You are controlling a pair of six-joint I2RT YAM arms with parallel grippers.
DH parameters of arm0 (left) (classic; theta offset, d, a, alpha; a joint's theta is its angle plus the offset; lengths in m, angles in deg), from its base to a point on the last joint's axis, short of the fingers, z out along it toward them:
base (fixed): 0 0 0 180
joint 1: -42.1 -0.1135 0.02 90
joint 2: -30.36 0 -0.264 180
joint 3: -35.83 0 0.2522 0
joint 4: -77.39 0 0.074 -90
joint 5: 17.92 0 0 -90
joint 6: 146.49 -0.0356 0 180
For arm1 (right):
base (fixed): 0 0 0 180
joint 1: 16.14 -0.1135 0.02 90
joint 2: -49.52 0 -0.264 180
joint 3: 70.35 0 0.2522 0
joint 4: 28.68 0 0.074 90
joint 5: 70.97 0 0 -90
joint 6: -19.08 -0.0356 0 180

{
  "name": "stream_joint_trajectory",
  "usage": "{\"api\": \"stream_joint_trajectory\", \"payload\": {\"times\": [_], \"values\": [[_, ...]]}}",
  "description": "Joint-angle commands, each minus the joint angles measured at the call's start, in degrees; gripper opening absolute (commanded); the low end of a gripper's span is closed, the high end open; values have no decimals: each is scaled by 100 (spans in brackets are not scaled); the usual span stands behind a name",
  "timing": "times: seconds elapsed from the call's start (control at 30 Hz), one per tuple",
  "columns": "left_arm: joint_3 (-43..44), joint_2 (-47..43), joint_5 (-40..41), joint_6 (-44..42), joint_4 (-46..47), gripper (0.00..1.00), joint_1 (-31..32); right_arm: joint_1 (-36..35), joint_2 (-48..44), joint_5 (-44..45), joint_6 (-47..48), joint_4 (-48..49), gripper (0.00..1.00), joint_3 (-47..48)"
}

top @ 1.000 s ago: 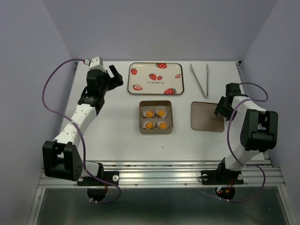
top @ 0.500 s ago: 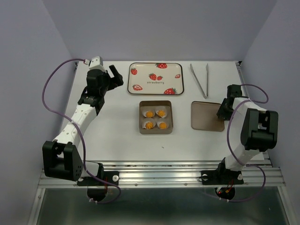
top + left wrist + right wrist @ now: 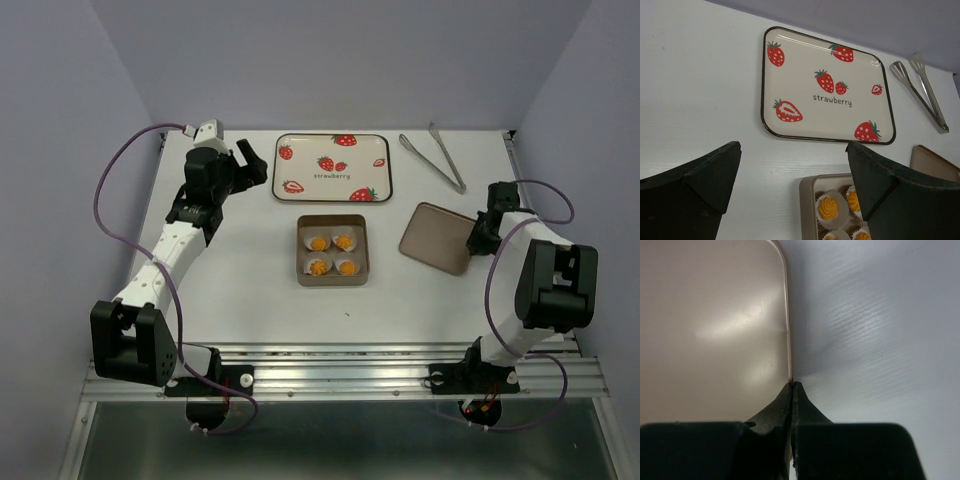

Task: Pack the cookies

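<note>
Four cookies in box | right tool pinching lid

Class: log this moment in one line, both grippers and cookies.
left gripper: open, empty | right gripper: shut on edge of tan lid | cookies: four in open box

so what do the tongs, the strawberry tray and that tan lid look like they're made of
Tongs: bare metal, likely stainless steel; silvery with bright glints.
Strawberry tray: glossy printed melamine or enamel, can't tell which; light streaks near its dark rim.
Tan lid: probably painted or coated tin; thin rolled edge, soft satin sheen.
</note>
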Motion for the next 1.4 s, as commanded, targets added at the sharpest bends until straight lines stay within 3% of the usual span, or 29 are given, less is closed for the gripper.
{"api": "stream_joint_trajectory", "payload": {"times": [0.0, 0.27, 0.63, 0.73, 0.87, 1.1, 1.27, 1.37], "values": [[279, -255, -422, 1, 371, 99, 29, 31, -618, -315, 181, 96, 1, 57], [279, -194, -1440, 28, 599, 99, 213, 31, -1444, -939, 348, 70, 1, 65], [595, 650, -3858, 36, 1276, 99, 1442, -514, -2342, -2266, 498, 175, 1, 478], [674, 808, -3807, 124, 1329, 99, 1715, -707, -2473, -2724, 463, 254, 1, 584], [911, 1045, -3842, 133, 1373, 99, 2084, -1189, -2483, -2699, 497, 255, 1, 759], [974, 1230, -3570, 308, 1435, 99, 2199, -1376, -2667, -3137, 454, 465, 1, 795], [964, 1300, -3578, 396, 1487, 82, 2191, -1376, -2825, -3489, 401, 588, 1, 751], [912, 1301, -3622, 511, 1584, 64, 2191, -1376, -2896, -3647, 392, 641, 1, 716]]}}
